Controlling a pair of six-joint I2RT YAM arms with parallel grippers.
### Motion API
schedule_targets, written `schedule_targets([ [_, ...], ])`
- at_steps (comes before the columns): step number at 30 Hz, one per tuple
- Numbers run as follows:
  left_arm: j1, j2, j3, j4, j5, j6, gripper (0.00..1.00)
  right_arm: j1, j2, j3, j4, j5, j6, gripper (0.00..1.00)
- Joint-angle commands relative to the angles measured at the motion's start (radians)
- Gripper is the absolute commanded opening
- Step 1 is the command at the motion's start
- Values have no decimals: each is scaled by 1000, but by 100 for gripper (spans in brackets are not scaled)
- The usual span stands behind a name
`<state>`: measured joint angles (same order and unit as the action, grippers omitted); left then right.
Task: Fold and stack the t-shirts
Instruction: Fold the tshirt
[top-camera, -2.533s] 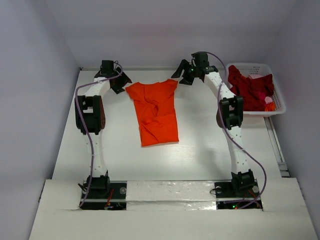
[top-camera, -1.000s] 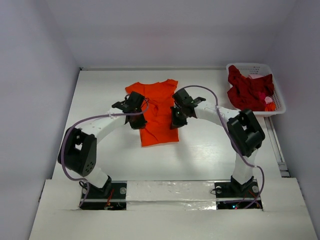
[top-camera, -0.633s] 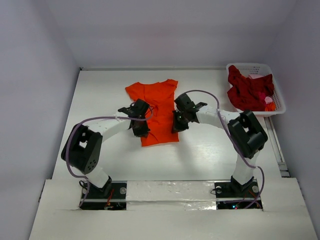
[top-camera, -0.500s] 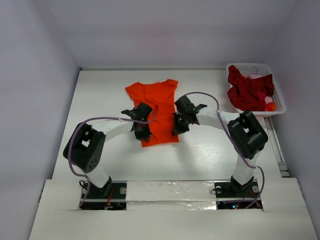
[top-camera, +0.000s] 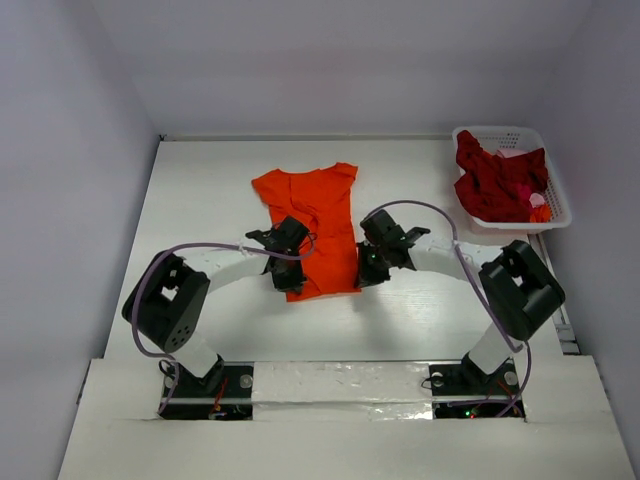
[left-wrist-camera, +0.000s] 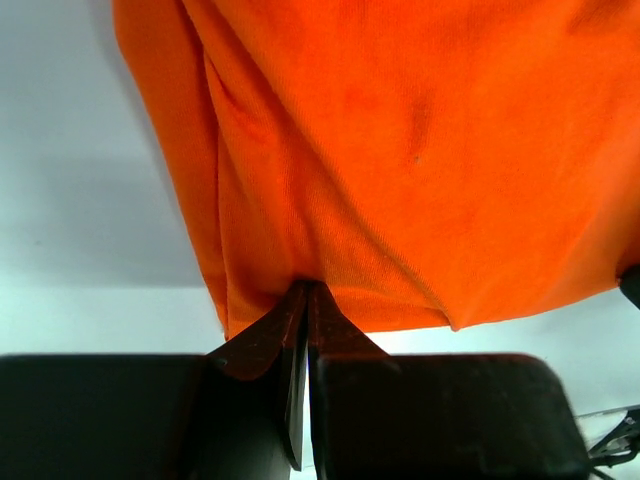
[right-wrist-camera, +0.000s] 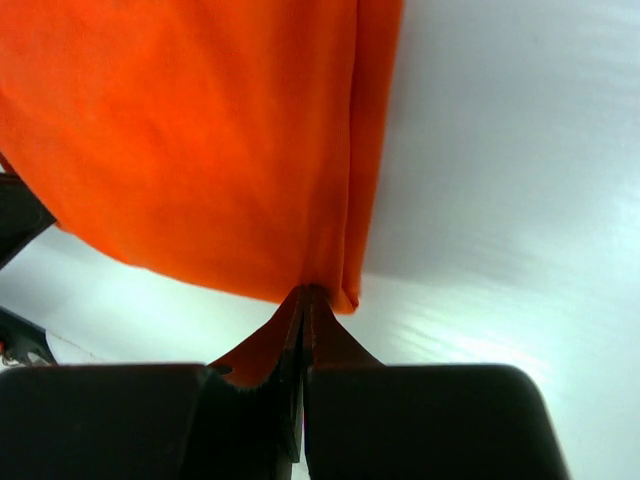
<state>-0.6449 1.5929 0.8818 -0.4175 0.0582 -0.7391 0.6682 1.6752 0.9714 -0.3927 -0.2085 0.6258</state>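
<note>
Over the last half second both arms had slid slightly back toward me, at the shirt's near hem. My left gripper was pinched closed on the seven o'clock corner of the orange t-shirt, and my right gripper was closed on the five o'clock corner. The shirt lay spread mid-table, so I judged the first fold barely begun. At two o'clock, the dark red t-shirts sat heaped in the white lattice basket, with nothing stacked.

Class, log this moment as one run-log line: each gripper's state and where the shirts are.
left gripper: shut on orange t-shirt, near hem | right gripper: shut on orange t-shirt, near hem | dark red t-shirts: in white basket
</note>
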Motion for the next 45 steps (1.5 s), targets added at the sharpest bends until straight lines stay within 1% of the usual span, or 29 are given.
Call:
schedule_targets([
  [1, -27, -19, -63, -87, 2, 7, 0, 14, -68, -28, 3, 15, 14, 0],
  [7, -45, -62, -95, -113, -15, 3, 0, 14, -160, -54, -26, 20, 11, 0],
  [11, -45, -74, -107, -116, -11, -5, 0, 25, -164, 53, -100, 67, -34, 0],
  [15, -45, -76, -107, -116, -12, -8, 0, 25, -91, 139, -121, 75, -60, 0],
  [18, -45, -79, -110, -118, -14, -9, 0, 56, -17, 197, -133, 98, -77, 0],
  [22, -45, -82, -119, -116, -15, -14, 0, 82, 61, 249, -137, 109, -89, 0],
  [26, -45, -80, -115, -119, -11, -16, 0, 113, 152, 268, -132, 103, -87, 0],
  [28, -55, -79, -109, -124, -14, -13, 0, 123, 187, 256, -121, 106, -81, 0],
  [32, -55, -68, -95, -138, -23, 4, 0, 123, 202, 162, -60, 86, -40, 0],
  [33, -55, -67, -90, -145, -21, 7, 0, 123, 198, 115, -49, 83, -32, 0],
  [39, -64, -90, -92, -178, -20, 21, 0, 123, 124, -48, 5, 64, 14, 0],
  [45, -73, -142, -119, -208, -21, 26, 0, 123, 32, -129, -9, 78, 37, 0],
])
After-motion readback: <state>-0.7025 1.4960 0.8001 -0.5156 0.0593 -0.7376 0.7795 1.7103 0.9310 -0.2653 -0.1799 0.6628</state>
